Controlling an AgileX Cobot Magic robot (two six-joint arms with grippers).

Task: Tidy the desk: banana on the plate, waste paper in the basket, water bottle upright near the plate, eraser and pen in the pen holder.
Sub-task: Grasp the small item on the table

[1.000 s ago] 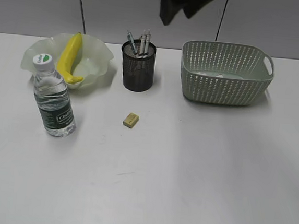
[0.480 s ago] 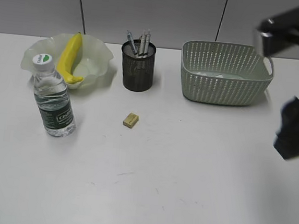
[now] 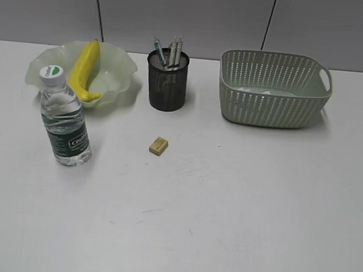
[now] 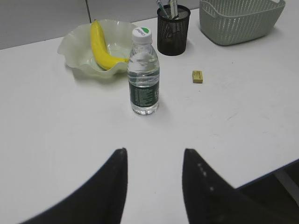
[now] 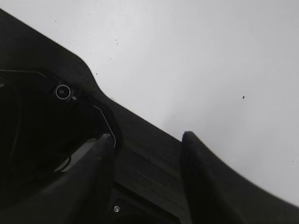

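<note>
The eraser [image 3: 159, 146] is the one thing left out: it lies flat on the desk [image 3: 245, 211], in front of the holder [image 3: 168, 82] and well apart from it, with the bottle [image 3: 65, 118] upright to its left, near the plate [image 3: 121, 64]. The banana [image 3: 87, 69] lies in the plate, pens [image 3: 173, 51] stand in the holder, and something pale shows low in the basket [image 3: 275, 88], probably the paper, though the wall hides most of it. Neither arm shows in the exterior view. The left gripper [image 4: 154, 161] hangs over bare desk on the near side of the bottle, jaws partly apart and empty; the right gripper [image 5: 148, 140] is likewise partly spread with nothing between its jaws, over the desk edge. The eraser is small and low, so I judge the pick wants a straight descent from above, jaws spanning its short sides, fingertips brought almost to the desk before closing. The left arm must pass clear of the bottle. The release should be over the holder's open side, away from the pens
</note>
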